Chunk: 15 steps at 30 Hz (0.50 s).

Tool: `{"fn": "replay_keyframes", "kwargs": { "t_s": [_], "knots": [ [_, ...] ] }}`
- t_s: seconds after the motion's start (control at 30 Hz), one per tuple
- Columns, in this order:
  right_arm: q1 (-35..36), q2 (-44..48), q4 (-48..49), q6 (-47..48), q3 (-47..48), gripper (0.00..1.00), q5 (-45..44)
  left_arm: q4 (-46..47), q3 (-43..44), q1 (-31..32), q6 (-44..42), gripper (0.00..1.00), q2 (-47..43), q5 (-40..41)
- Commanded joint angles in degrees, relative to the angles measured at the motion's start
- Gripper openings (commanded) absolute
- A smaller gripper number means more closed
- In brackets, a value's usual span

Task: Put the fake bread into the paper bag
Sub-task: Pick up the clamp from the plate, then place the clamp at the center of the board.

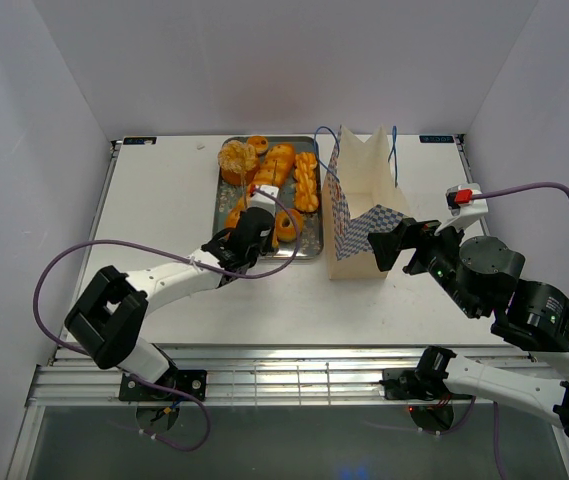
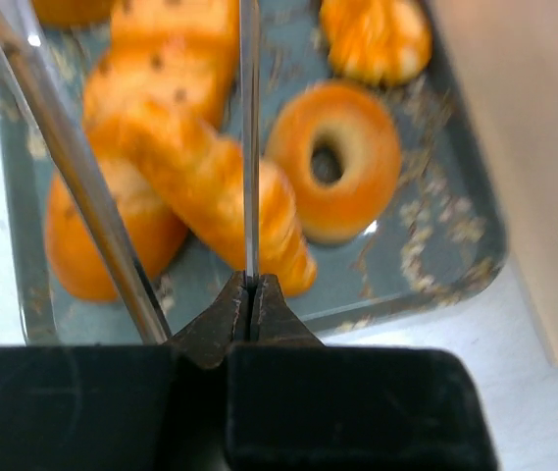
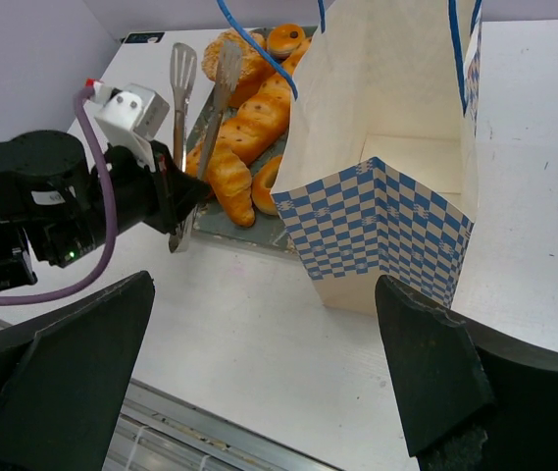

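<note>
Fake bread (image 1: 282, 160), left gripper (image 2: 250, 294) outstretched, clasping tongs (image 3: 182, 71)

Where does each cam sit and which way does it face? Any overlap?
Top external: above, behind the bases, looking down on the table; left arm and right arm show.
Left wrist: on the left arm, looking down at the tray of fake bread; left hand shut on tongs.
Right wrist: on the right arm, looking leftward at the paper bag; open right hand frames it.
Both wrist views share tray, bread, tongs.
</note>
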<state>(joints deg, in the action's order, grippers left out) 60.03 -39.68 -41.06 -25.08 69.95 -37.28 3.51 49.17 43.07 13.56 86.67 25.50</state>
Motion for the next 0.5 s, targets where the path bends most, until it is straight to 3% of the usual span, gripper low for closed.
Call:
{"fn": "replay_keyframes", "kwargs": {
  "t_s": [0.0,0.13,0.27,0.47],
  "knots": [
    [0.00,0.04,0.80,-0.23,0.27,0.99,-0.60,-5.53,7.16,1.84,-4.15,0.00,-3.27,5.88],
    [0.09,-0.48,1.59,0.03,0.36,0.99,-0.17,-10.96,14.26,2.02,-5.83,0.00,0.25,9.39],
    [0.00,-0.75,0.98,0.03,0.80,0.99,-0.25,-19.37,15.60,0.71,2.13,0.00,-4.05,14.75],
    [0.00,-0.92,0.89,0.73,0.71,0.99,0.10,-37.06,17.29,-8.60,11.30,0.00,-6.60,12.83]
  ]
}}
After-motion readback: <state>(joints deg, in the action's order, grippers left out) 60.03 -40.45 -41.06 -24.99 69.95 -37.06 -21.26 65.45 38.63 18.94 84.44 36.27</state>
